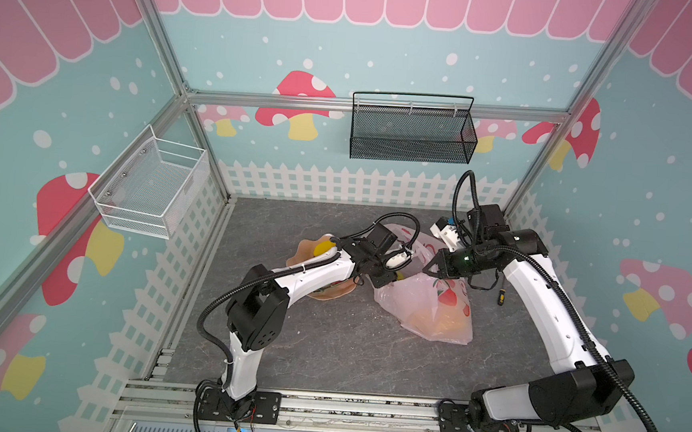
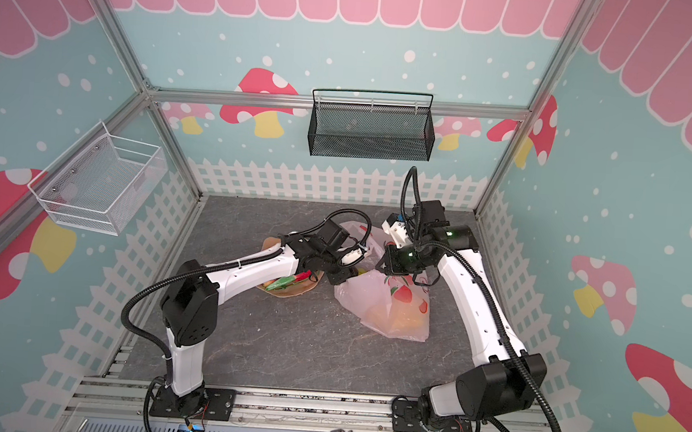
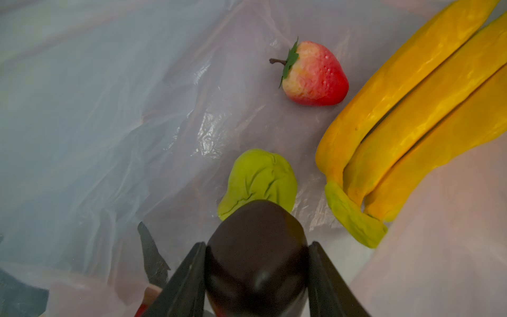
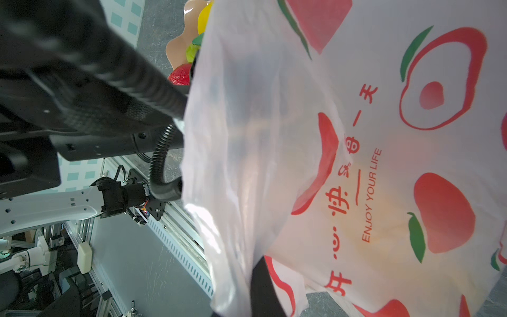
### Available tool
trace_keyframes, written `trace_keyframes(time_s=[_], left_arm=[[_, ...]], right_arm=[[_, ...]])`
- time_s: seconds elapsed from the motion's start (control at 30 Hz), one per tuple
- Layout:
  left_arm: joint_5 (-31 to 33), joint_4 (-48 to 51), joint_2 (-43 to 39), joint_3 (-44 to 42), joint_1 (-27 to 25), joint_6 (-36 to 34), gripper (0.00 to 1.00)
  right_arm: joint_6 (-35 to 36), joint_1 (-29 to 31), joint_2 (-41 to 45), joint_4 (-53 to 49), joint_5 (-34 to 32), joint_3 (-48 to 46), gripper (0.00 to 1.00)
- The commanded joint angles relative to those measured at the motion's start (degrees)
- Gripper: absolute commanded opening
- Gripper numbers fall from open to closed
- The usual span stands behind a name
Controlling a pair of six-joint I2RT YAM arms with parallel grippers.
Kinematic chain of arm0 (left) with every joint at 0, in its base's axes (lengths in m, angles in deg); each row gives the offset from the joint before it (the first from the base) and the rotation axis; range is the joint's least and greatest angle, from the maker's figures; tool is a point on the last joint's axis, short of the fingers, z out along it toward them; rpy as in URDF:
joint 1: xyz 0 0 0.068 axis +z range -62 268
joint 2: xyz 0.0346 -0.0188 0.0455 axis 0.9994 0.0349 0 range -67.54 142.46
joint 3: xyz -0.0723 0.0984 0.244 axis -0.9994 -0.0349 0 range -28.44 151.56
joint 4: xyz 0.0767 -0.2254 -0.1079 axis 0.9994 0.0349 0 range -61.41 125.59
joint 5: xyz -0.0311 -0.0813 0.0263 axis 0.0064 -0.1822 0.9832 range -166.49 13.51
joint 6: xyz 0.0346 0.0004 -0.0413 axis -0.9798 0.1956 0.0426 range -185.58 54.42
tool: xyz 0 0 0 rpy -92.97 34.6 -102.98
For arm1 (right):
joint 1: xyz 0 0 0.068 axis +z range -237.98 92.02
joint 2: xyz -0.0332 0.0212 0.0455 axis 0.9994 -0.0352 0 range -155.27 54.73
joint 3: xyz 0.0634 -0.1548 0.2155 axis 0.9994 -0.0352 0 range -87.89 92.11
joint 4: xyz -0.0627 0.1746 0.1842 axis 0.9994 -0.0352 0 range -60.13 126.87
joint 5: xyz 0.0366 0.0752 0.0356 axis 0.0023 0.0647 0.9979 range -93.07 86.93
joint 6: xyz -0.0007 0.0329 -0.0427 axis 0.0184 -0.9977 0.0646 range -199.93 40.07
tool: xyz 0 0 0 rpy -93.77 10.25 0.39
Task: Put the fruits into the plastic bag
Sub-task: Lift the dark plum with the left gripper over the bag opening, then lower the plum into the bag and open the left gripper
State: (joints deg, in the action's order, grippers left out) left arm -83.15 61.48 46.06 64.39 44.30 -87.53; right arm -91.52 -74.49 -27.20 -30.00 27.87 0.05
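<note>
The plastic bag [image 1: 433, 310] lies on the grey table, pale pink with red fruit prints [image 4: 356, 164]. My right gripper [image 1: 429, 268] is shut on the bag's upper edge and holds the mouth up; one black finger [image 4: 263, 288] shows against the film. My left gripper [image 3: 257, 244] reaches into the mouth, shut on a dark brown fruit [image 3: 256, 263]. Inside the bag lie a strawberry [image 3: 315, 74], a yellow-green fruit [image 3: 263, 178] and a banana bunch [image 3: 411, 123]. A red dragon fruit with green tips [image 2: 289, 280] and a yellow fruit [image 1: 325, 248] remain on the tan dish [image 1: 304, 247].
The left arm crosses over the wavy-edged dish [image 2: 284, 294]. A white wire basket [image 1: 150, 186] hangs on the left wall and a black mesh basket [image 1: 413, 130] on the back wall. Fence-printed walls enclose the table.
</note>
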Motion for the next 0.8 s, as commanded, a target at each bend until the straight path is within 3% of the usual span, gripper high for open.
trace_keyframes(time_s=[0.0, 0.3, 0.33, 0.47, 0.77], left_arm=[[-2.4, -0.7, 1.6, 3.4, -2.1, -2.2, 0.24], [-8.9, -0.9, 3.3, 6.0, -3.7, -1.4, 0.29], [-9.5, -1.0, 3.2, 5.9, -3.7, 1.1, 0.31], [-11.8, -1.7, 2.9, 5.1, -3.7, 2.4, 0.46], [-10.3, -6.7, 2.2, 2.5, -3.5, 7.7, 0.64]], right_arm=[[0.9, 0.0, -0.1, -0.7, 0.9, 0.2, 0.0], [0.4, 0.3, 0.1, 0.6, 1.2, -1.3, 0.0], [0.4, 0.3, 0.1, 0.7, 1.3, -1.5, 0.0], [0.2, 0.4, 0.3, 1.2, 1.4, -1.8, 0.0], [-0.4, 0.8, 0.1, 2.0, 1.6, -2.1, 0.0]])
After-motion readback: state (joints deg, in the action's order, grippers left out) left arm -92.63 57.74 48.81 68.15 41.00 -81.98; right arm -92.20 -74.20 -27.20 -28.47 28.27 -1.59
